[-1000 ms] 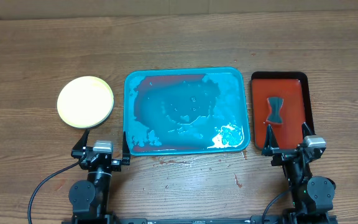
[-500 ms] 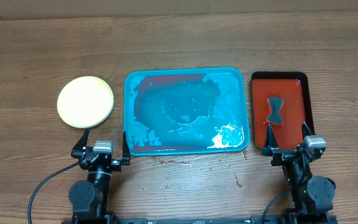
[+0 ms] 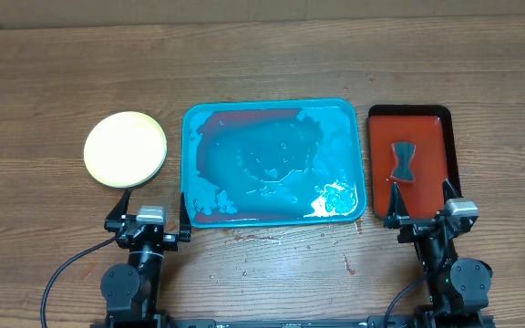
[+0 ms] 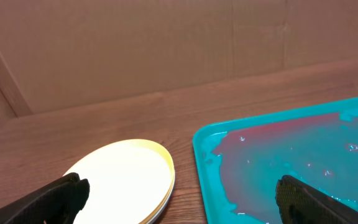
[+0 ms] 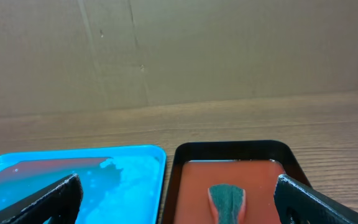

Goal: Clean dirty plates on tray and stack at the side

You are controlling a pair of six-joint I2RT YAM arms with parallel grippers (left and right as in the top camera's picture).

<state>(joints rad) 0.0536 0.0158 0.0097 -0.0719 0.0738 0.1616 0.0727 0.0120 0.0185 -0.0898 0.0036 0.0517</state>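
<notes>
Nothing differs from half a second ago or the second before: both my arms sit parked at the near edge of the bench, and every object lies where it lay.

My left end effector is spread wide and holds nothing. In its own camera the two black fingers poke in from the bottom corners, well apart. My right end effector is spread just as wide and grips nothing.

The plates sit on the bench to the left of the tray, near it but not touching. From above I see only one light yellow-green disc. My left wrist view shows the plates with layered edges along the right rim, so it is a stack, but I cannot count it, and its near part is cut off by the frame.

The tray holds reddish water with pale foam towards its near right corner. Both wrist views cut its near side.

To its right lies a red tray with a black rim, and a dark bow-shaped pad rests on it. My right wrist view shows only the pad's upper part.
</notes>
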